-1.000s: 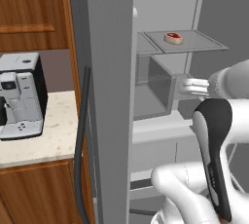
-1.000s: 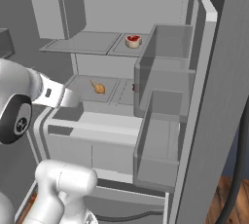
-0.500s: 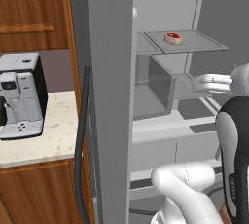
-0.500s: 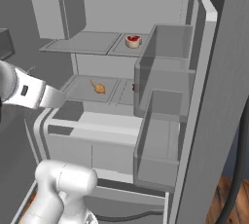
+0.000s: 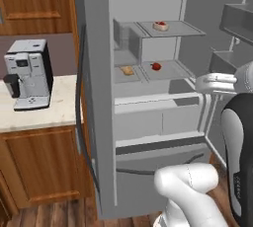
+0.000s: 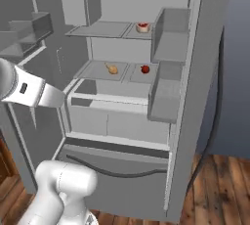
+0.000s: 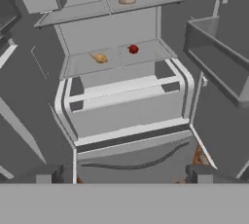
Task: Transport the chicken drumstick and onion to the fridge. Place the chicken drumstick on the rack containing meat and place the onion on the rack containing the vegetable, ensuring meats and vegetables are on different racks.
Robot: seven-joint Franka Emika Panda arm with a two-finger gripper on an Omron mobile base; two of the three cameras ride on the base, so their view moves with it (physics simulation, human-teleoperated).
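1. Inside the fridge [image 6: 195, 72], the onion lies on the lower rack, a red vegetable just beside it.
2. The gripper [image 7: 126, 174] has drawn back, jaws wide, holding nothing.
3. Both share one rack, so the onion looks rightly sorted.

Inside the fridge [image 6: 195, 97], the onion is placed on the lower rack [image 6: 97, 74], left of a small round item [image 6: 145, 69].

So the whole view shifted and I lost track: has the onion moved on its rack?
No. The onion still lies on the left half of the lower rack; only the camera moved.
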